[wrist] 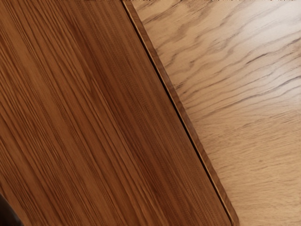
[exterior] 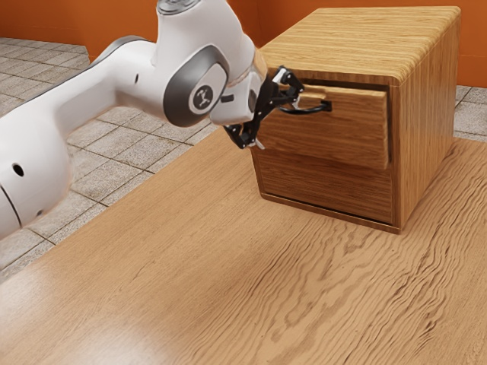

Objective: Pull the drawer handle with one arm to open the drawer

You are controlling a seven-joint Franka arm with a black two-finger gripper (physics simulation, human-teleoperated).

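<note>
Nearest the camera, the wooden table point(exterior: 228, 289) lay bare across its front edge, grain running toward the far side. Further in, the white arm point(exterior: 91, 106) swept in from the exterior view's left, above the tabletop's left edge, and reached across toward the far right corner. And there was the black gripper point(exterior: 265, 109), right at the drawer front, its fingers point(exterior: 248, 139) spread wide, one high and one low, pinching nothing! The upper finger sat by the near end of the black handle point(exterior: 312, 109), though actual contact could not be made out. The handle itself was a thin dark loop on the top drawer point(exterior: 342, 129), and that drawer stood partly pulled out, its front clearly proud of the box with a shadowed gap along its top. Below it, the lower panel point(exterior: 327, 186) sat flush. The cabinet point(exterior: 426, 114) stood at the tabletop's far right corner. From the wrist, a dark wood panel point(wrist: 84, 122) loomed close to the hand, its edge cutting diagonally against the paler table point(wrist: 244, 94). Beyond the tabletop's far edge lay grey floor tiles point(exterior: 114, 144) and an orange wall point(exterior: 76, 19).
</note>
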